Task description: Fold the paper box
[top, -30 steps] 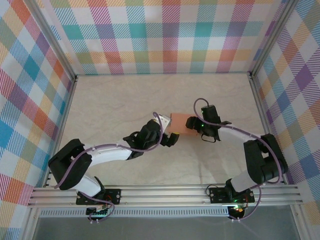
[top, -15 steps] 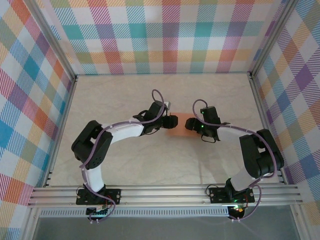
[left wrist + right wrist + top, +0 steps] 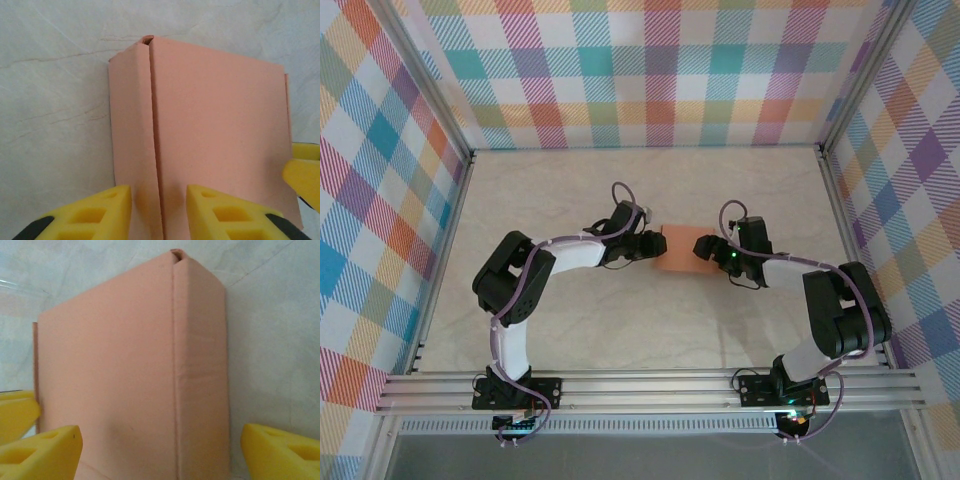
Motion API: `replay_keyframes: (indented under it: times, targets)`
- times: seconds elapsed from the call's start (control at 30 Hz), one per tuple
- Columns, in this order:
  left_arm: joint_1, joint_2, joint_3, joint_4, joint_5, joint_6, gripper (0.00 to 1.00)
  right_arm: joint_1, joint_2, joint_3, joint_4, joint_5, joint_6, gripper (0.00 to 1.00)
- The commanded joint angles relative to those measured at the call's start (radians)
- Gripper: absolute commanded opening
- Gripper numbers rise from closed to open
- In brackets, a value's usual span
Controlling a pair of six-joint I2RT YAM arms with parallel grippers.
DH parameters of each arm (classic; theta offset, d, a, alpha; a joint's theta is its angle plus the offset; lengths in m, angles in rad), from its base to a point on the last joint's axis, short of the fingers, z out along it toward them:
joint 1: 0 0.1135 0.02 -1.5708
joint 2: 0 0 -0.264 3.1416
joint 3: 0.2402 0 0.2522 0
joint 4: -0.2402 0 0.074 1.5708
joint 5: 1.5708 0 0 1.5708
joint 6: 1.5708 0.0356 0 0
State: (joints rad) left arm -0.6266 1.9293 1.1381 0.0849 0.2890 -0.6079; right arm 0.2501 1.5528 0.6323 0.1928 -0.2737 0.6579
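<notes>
The paper box [image 3: 678, 250] is a small closed salmon-orange box lying on the pale table, between the two grippers. My left gripper [image 3: 657, 246] is at its left end. In the left wrist view, this gripper [image 3: 159, 196] is open a little, its yellow fingers [image 3: 100, 215] straddling the seam where the box's top [image 3: 215, 125] meets a narrow side. My right gripper [image 3: 706, 247] is at the box's right end. In the right wrist view, it [image 3: 160, 437] stands wide open, with the box [image 3: 115, 380] between its fingers [image 3: 285, 450], apart from them.
Plaid walls [image 3: 640, 70] close in the table [image 3: 570, 190] at the back and both sides. An aluminium rail [image 3: 650, 388] runs along the near edge by the arm bases. The other arm's yellow finger [image 3: 304, 172] shows at the box's far end.
The left arm came down and turned at the box's left end. The right gripper turned slightly. The box has settled flat between them.
</notes>
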Motion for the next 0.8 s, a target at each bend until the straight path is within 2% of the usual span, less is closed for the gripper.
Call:
replay_keyframes:
  times: [0.0,0.2,0.4,0.77]
  targets:
    - [0.026,0.016,-0.046,0.076,0.069,-0.063,0.32,-0.024,-0.012,-0.019,0.081,-0.075,0.053,0.83]
    - [0.058,0.010,-0.106,0.147,0.100,-0.098,0.29,-0.063,0.017,-0.038,0.169,-0.145,0.120,0.83]
    - [0.086,0.032,-0.158,0.291,0.196,-0.177,0.29,-0.093,0.061,-0.050,0.251,-0.213,0.172,0.83]
    - [0.137,0.062,-0.216,0.408,0.265,-0.236,0.30,-0.103,0.164,-0.047,0.400,-0.310,0.247,0.82]
